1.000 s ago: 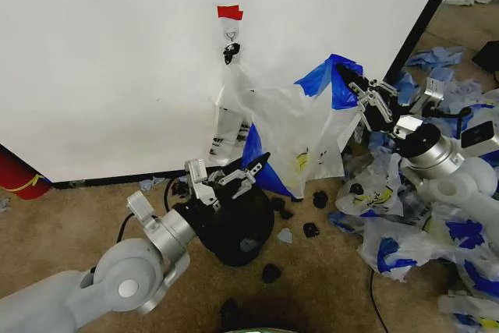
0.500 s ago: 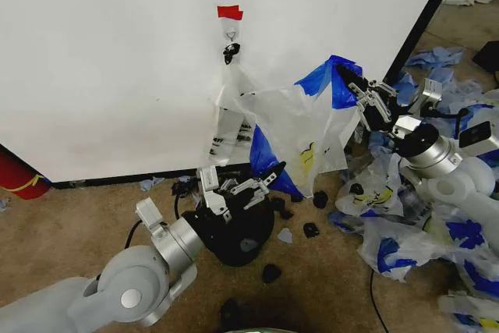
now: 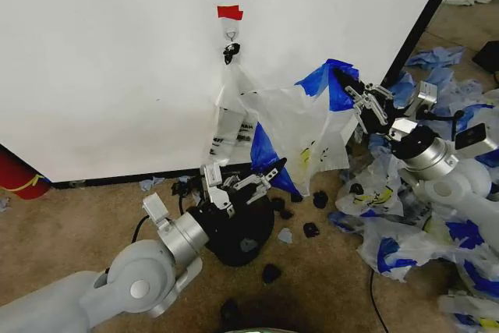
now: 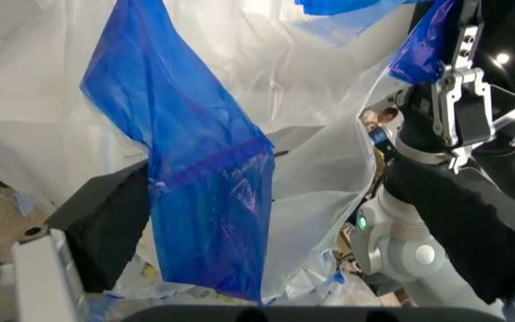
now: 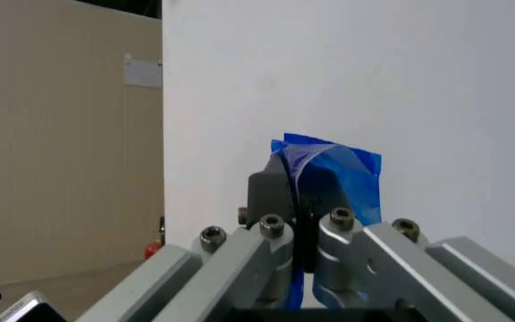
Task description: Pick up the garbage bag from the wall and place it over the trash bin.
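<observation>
The garbage bag (image 3: 300, 134) is shown hanging between the two grippers in front of the wall (image 3: 117, 60). The right gripper (image 3: 352, 93) is seen raised beside the wall's black edge trim (image 3: 425, 17), its fingers pressed together on a blue handle patch of the bag, as confirmed in the right wrist view, where blue film (image 5: 329, 168) is pinched between the closed fingers (image 5: 271, 194). The left gripper (image 3: 257, 177) is held lower, directly above the trash bin (image 3: 238, 232), and a second blue patch (image 4: 204, 174) of the bag hangs beside its open fingers (image 4: 105, 221); the translucent white body of the bag hangs between and slightly above this gripper, with part of a yellow face print visible. A narrower white bag (image 3: 230, 115) is seen hanging from the metal hook (image 3: 231, 35), below a piece of red tape (image 3: 229, 12), beyond the left gripper. Small black scraps (image 3: 310, 230) lie on the carpet floor (image 3: 70, 216) beside the bin, and other crumpled bags (image 3: 405, 243) are piled beneath the right arm.
</observation>
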Controlling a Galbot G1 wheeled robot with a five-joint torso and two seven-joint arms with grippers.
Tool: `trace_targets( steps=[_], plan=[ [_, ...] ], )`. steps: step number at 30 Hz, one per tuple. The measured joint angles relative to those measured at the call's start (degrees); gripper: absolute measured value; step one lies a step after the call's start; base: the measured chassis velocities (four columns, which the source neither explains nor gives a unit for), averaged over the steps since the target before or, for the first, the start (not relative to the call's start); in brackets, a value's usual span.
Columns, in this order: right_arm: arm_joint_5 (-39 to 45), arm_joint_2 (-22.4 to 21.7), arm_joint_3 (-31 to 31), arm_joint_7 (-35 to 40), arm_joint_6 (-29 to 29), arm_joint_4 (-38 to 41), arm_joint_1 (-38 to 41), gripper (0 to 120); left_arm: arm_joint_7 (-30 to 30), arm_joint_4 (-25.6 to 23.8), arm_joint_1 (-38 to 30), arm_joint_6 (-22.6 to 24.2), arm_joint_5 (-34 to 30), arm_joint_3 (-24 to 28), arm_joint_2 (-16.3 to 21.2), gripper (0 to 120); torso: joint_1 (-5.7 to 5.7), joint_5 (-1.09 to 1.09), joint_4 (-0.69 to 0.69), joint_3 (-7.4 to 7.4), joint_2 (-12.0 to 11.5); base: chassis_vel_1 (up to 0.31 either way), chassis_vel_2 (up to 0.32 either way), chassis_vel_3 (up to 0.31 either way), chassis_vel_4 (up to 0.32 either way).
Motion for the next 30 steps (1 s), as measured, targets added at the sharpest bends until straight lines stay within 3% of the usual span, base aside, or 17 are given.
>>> trace_targets(
  steps=[8,13,24,30],
  plan=[
    [-0.15,0.22,-0.19,0.36,-0.04,-0.04,0.16,0,0.66,0.33,0.3,0.39,2.16,1.26,0.32,99,0.0,0.0,0.0,0.0,0.0,0.0,0.0,0.0,0.0],
    [-0.18,0.17,-0.07,0.46,-0.08,0.09,0.17,0,-0.34,3.1,0.37,-0.09,6.24,2.14,-0.09,100,0.0,-0.01,0.0,0.0,0.0,0.0,0.0,0.0,0.0],
    [-0.88,0.27,0.2,0.65,-0.06,0.28,-0.74,0,-0.64,3.27,0.18,-0.75,5.07,1.77,-1.3,100,0.0,0.0,0.0,0.0,0.0,0.0,0.0,0.0,0.0],
    [-1.06,0.01,0.33,0.69,-0.01,0.29,-0.91,0,-0.61,2.04,0.05,-0.75,4.34,1.68,-2.34,93,0.0,0.0,0.0,0.0,0.0,0.0,0.0,0.0,0.0]
  ],
)
